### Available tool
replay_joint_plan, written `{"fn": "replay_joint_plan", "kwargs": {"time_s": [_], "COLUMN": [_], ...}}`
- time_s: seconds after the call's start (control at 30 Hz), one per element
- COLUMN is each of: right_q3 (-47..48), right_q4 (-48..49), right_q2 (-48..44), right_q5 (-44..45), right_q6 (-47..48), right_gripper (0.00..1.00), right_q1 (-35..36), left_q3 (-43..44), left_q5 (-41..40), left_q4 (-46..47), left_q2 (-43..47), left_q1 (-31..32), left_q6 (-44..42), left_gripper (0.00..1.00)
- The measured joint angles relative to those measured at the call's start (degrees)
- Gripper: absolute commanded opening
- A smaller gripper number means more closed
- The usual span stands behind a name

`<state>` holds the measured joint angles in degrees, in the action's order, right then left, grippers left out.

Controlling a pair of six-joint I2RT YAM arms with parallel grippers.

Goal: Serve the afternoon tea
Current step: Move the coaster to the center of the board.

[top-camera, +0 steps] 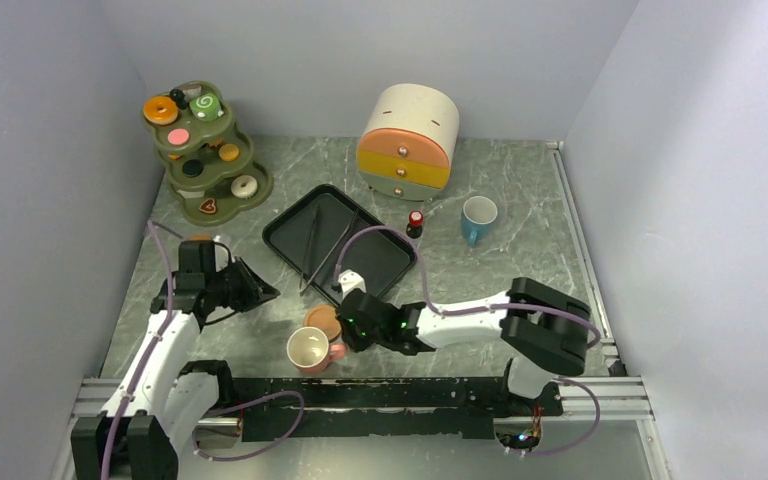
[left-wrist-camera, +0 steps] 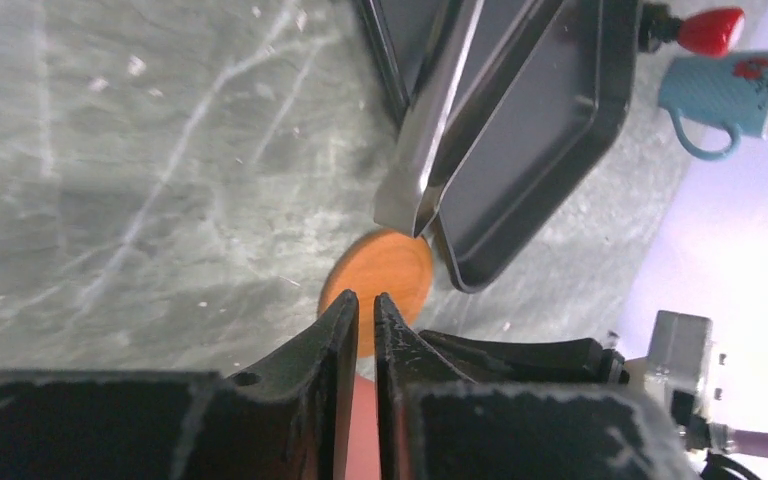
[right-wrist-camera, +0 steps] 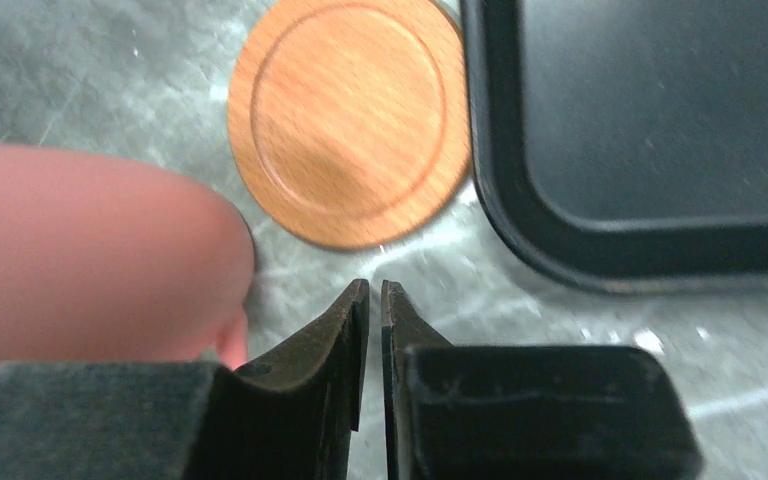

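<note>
Two pincers work over the marble surface (top-camera: 520,270). At the rear left, the stand (top-camera: 182,172) carries the pastries: an orange doughnut (top-camera: 160,109) and a green roll (top-camera: 203,104) on top, and a white doughnut (top-camera: 244,186) on the lowest tier. The tray (top-camera: 285,238) lies at the centre with tongs (top-camera: 312,245) across it. My left pincer (left-wrist-camera: 364,300) shows a narrow slit with nothing in it, left of the tray. My right pincer (right-wrist-camera: 374,290) is equally narrow and empty, just beside the upright pink cup (top-camera: 308,350). The blue cup (top-camera: 478,220) stands well apart, at the rear right. The saucer (right-wrist-camera: 350,120) lies just beside the tray's near corner.
</note>
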<state>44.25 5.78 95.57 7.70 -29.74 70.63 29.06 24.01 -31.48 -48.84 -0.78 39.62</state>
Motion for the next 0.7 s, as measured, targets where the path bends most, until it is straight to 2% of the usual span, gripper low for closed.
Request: {"fn": "replay_joint_plan", "kwargs": {"time_s": [0.27,0.47,0.7], "right_q3": [-3.34,-4.94,-6.01], "right_q4": [-6.51,-10.54,-14.03], "right_q2": [-14.23,-23.43,-28.15], "right_q5": [5.29,10.67,15.61], "right_q6": [-2.4,-3.91,-4.76], "right_gripper": [0.18,0.19,0.19], "right_q1": [0.0,0.0,0.0], "left_q3": [-7.08,-10.32,-11.06], "left_q5": [7.72,8.59,7.17], "left_q4": [11.87,20.55,25.07], "left_q2": [-2.64,-6.67,-10.82], "left_q1": [3.32,7.85,12.41], "left_q6": [2.89,5.35,6.4], "left_gripper": [0.15,0.14,0.13]}}
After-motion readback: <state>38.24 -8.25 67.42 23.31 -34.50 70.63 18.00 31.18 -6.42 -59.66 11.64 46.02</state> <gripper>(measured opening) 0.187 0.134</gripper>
